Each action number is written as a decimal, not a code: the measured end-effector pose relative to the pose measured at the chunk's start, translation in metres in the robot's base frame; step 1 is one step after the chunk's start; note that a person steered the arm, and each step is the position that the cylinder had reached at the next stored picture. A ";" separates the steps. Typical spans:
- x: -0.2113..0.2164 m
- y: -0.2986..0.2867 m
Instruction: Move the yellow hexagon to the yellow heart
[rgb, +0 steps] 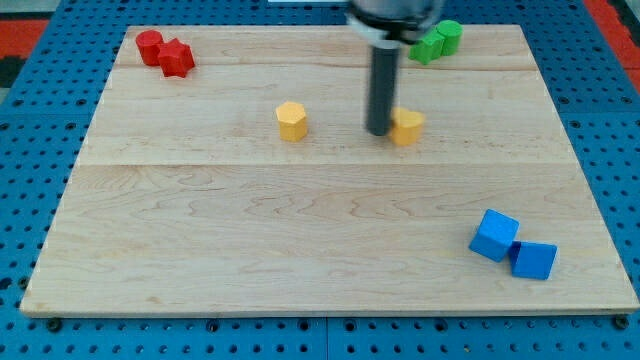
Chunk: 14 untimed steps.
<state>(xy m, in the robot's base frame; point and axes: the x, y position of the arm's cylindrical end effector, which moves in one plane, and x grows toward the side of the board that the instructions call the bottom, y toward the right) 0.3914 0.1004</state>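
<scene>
A yellow block (291, 120) with a hexagon-like outline sits left of the board's centre, in the upper half. A second yellow block (408, 127) lies to its right. Its left side is partly hidden by the rod, and it looks like the heart. My tip (379, 132) rests on the board right against the left side of this second block. The rod rises straight from there to the view's top. The hexagon-like block is about a hand's width to the left of my tip and apart from it.
Two red blocks (165, 51) touch each other at the top left corner. Two green blocks (438, 41) sit at the top, right of the rod. Two blue blocks (512, 246) lie together at the bottom right. The wooden board (300, 250) lies on a blue pegboard.
</scene>
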 end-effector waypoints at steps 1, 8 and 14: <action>0.009 0.052; 0.044 -0.099; 0.044 -0.025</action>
<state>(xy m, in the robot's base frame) 0.4352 0.0754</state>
